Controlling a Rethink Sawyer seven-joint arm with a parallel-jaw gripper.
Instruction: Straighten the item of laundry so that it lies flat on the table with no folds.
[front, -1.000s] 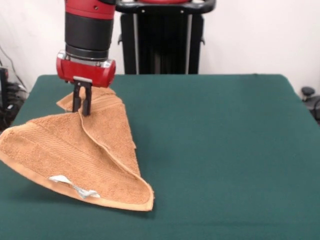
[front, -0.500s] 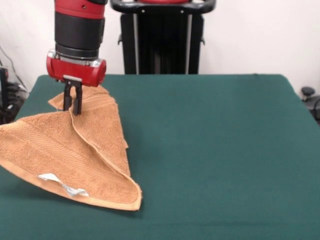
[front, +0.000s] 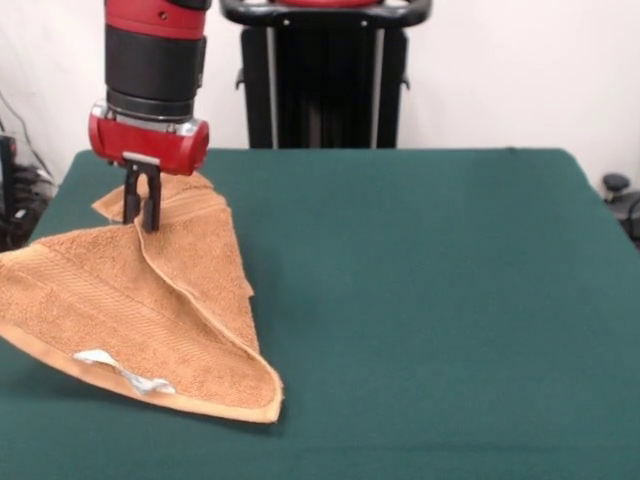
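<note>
Red-black end effector (front: 141, 218) clenched on a peak of the orange-tan terry hand towel (front: 140, 310). Towel drapes below it, folded, long axis diagonal, pointed corner toward viewer, white tag (front: 120, 372) along the near edge. Dark green felt surface (front: 440, 300).

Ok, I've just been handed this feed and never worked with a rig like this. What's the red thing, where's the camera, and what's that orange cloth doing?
The red and black column is a robot arm coming down from above; the two dark prongs at its end are its gripper. The camera sits across the table from the robot, looking at it. On the dark green tabletop lies an orange-tan hand towel with a small white tag. The gripper is shut on a fold of the towel near its far edge, lifting it into a peak, so the towel is creased, not flat.
</note>
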